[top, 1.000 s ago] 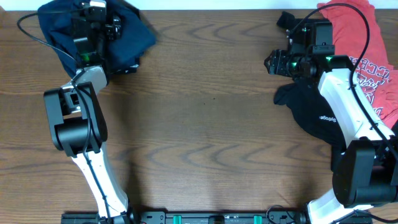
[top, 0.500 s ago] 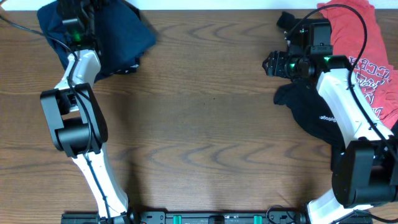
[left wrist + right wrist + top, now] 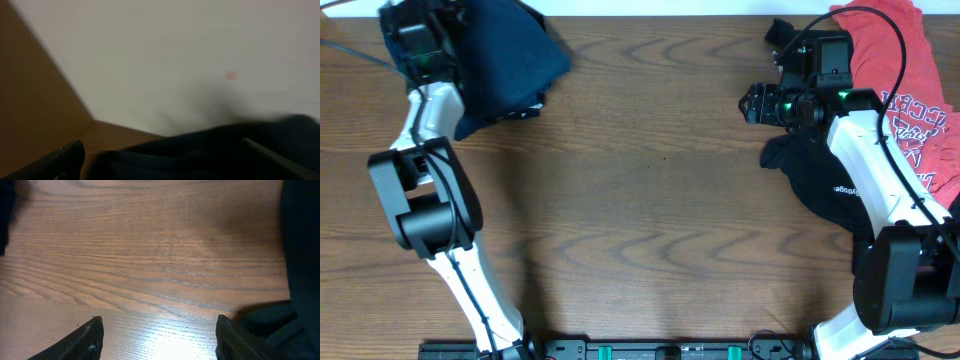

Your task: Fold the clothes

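At the far left corner of the wooden surface (image 3: 650, 200), a heap of dark navy clothes (image 3: 510, 60) lies bunched. The left end effector (image 3: 160, 147) hangs over the heap's back edge, fingers spread wide with navy cloth between them. The wrist view is too blurred to tell whether they touch it. Toward the right, the right end effector (image 3: 160, 321) hovers with fingers spread above plain wood, gripping nothing. Beneath that arm lies the black tee (image 3: 820, 185), crumpled, and the red printed tee (image 3: 910, 90) sprawls beyond it at the far right edge.
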Available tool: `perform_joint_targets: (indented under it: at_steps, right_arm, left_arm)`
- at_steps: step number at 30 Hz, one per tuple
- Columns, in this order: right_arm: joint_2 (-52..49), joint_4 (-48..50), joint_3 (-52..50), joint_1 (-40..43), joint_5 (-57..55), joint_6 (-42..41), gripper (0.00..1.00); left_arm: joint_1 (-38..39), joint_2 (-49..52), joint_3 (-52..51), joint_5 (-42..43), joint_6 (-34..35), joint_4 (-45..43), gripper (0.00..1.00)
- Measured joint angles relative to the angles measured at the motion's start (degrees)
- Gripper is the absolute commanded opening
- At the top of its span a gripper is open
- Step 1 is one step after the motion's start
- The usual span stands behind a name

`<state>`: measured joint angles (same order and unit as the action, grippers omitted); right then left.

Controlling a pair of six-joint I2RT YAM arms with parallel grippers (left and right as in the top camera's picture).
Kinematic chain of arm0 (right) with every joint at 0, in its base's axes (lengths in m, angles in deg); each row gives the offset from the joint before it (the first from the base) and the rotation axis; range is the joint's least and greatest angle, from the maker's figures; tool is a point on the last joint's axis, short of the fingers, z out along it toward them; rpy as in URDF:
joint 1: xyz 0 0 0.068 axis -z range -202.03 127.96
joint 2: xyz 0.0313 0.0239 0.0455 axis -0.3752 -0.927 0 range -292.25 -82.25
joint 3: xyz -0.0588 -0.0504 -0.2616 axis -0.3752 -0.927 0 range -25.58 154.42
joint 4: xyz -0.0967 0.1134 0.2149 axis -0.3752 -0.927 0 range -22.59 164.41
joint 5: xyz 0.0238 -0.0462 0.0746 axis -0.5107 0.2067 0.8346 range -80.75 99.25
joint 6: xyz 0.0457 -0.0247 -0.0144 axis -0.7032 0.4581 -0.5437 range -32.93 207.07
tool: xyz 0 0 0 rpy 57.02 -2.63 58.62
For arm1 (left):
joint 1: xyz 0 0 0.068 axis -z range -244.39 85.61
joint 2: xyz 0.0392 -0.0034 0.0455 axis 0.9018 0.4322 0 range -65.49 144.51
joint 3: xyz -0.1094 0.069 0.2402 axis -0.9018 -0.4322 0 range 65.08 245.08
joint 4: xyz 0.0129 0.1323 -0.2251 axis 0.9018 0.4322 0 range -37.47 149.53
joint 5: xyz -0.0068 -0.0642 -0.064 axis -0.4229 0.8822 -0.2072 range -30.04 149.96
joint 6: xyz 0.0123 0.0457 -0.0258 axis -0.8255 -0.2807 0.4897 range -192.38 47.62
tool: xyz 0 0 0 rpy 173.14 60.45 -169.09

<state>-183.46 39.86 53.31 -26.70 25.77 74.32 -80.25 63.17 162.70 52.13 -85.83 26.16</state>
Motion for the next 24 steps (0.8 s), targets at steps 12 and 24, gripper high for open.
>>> perform_joint_targets:
  at_steps: [12, 24]
  right_arm:
    - [0.0, 0.0, 0.0, 0.0, 0.0, 0.0, 0.7]
    - [0.0, 0.3, 0.0, 0.0, 0.7, 0.0, 0.7]
  left_arm:
    - [-2.4, 13.0, 0.1, -1.2, 0.7, -3.1, 0.98]
    - [-2.2, 12.3, 0.8, -1.6, 0.9, -2.3, 0.98]
